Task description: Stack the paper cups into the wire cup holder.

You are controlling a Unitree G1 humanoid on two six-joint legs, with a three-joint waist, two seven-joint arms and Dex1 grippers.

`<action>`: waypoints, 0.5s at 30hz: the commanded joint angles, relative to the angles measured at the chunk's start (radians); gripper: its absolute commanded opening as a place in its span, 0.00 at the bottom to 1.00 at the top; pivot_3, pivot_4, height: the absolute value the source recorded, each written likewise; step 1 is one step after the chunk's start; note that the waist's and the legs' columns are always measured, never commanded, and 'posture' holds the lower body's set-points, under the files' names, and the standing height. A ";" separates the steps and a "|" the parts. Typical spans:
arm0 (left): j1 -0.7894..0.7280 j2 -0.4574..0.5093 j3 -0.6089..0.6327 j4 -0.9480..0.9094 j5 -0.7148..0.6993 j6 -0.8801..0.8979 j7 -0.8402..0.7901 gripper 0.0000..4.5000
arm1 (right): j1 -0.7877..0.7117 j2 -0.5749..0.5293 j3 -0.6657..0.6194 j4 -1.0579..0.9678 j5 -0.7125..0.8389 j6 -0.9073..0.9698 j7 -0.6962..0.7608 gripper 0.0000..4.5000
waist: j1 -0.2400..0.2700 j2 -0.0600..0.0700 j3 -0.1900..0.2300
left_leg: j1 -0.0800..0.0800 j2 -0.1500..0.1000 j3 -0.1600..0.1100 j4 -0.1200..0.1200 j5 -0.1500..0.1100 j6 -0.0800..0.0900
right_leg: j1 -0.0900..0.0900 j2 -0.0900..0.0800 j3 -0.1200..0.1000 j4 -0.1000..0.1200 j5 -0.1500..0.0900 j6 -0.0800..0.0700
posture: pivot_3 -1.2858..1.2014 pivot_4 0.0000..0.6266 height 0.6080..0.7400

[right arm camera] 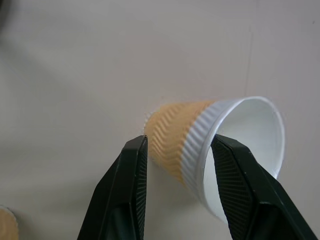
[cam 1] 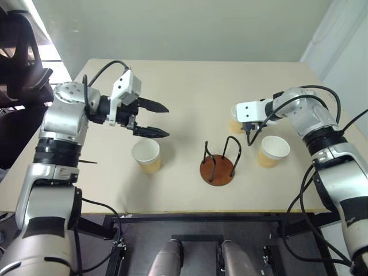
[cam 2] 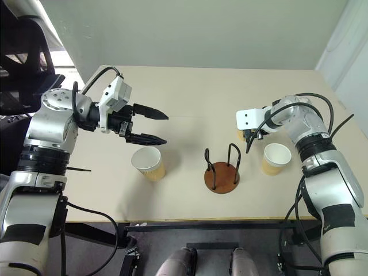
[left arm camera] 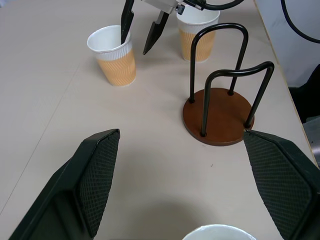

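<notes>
Beige table [cam 1: 190, 92] before a pale wall; left claw [cam 1: 161, 119] gapes wide, right claw [left arm camera: 140, 31] straddles a paper cup [left arm camera: 114, 55].

The far cup [cam 1: 234, 125], beyond the wire cup holder [cam 1: 218, 168], is mostly hidden behind the right gripper [cam 1: 249, 138] — only part of its white rim and tan wall shows. In the left wrist view the cup nearest that camera [left arm camera: 216, 232] is cut off by the picture's edge — just its white rim shows.

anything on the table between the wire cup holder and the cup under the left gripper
Nothing: in the left eye view only bare tabletop separates the wire cup holder from that paper cup.
</notes>
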 commanded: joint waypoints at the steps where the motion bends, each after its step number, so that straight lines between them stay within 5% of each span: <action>1: -0.007 0.013 0.030 -0.036 -0.010 0.000 0.003 0.94 | -0.059 0.009 0.019 0.043 -0.044 -0.038 -0.044 0.42 | -0.001 0.000 0.000 | 0.000 0.000 0.000 0.000 0.000 0.000 | 0.000 0.000 0.000 0.000 0.000 0.000 | 0.52 0.24 1.00; 5: -0.009 0.010 0.028 -0.035 -0.010 -0.002 0.004 0.94 | -0.080 0.026 0.031 0.086 -0.074 -0.055 -0.067 0.35 | -0.001 0.000 0.000 | 0.000 0.000 0.000 -0.001 -0.001 -0.001 | 0.000 0.000 0.000 0.000 0.000 -0.001 | 0.52 0.24 1.00; 10: -0.008 0.008 0.026 -0.033 -0.010 -0.006 0.001 0.94 | -0.084 0.021 0.026 0.079 -0.073 -0.056 -0.016 0.01 | 0.000 0.000 0.000 | 0.000 0.000 0.000 -0.001 -0.003 -0.003 | -0.001 0.000 0.000 0.000 0.000 -0.001 | 0.52 0.24 1.00; 15: -0.019 0.008 0.021 -0.020 -0.009 -0.017 -0.019 0.94 | -0.068 0.006 -0.002 0.024 -0.036 -0.025 0.056 0.01 | -0.001 0.000 0.000 | 0.000 0.000 0.000 -0.001 -0.005 -0.003 | -0.001 0.000 0.000 0.000 0.000 -0.002 | 0.52 0.24 1.00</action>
